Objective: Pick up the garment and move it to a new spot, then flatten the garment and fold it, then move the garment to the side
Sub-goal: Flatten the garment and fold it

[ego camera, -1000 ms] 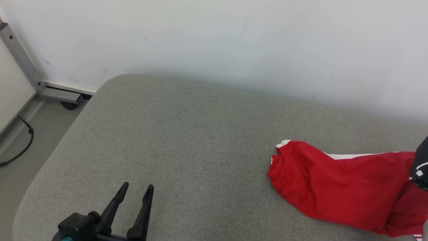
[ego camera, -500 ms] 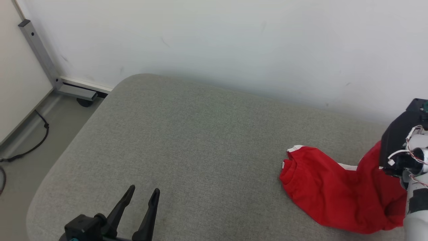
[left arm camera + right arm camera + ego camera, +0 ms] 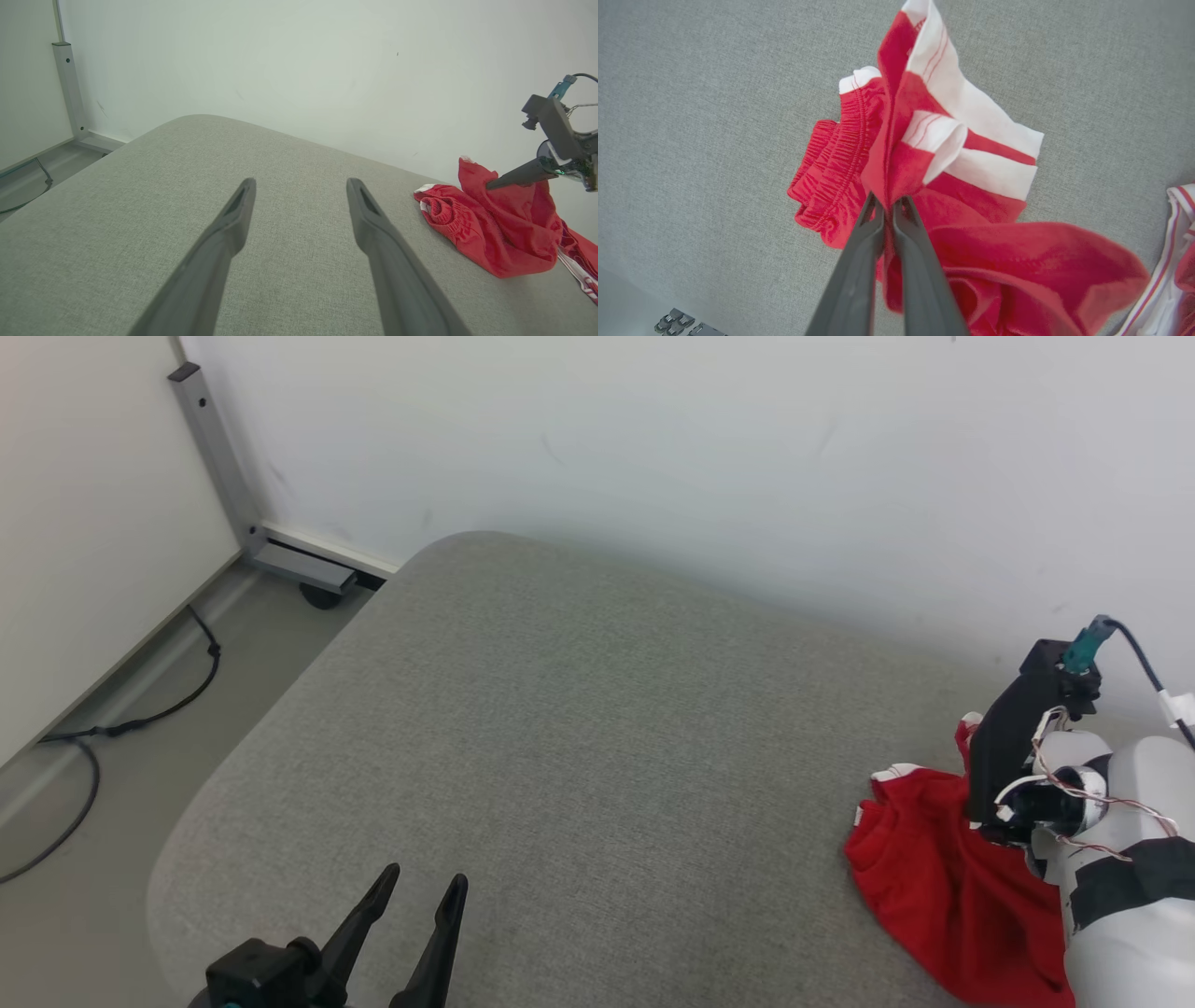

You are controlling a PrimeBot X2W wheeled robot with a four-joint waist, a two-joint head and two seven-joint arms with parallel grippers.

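The right gripper pinches a raised fold of the red, white-striped fabric garment on the grey upholstered surface. The left gripper has its fingers spread.

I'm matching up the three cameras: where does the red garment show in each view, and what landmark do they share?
Head view: red garment at the lower right.
Left wrist view: at the right edge, with a peak pinched by the right gripper.
Right wrist view: in the centre, running to the lower right.
Shared landmark: the grey cushion beneath it.
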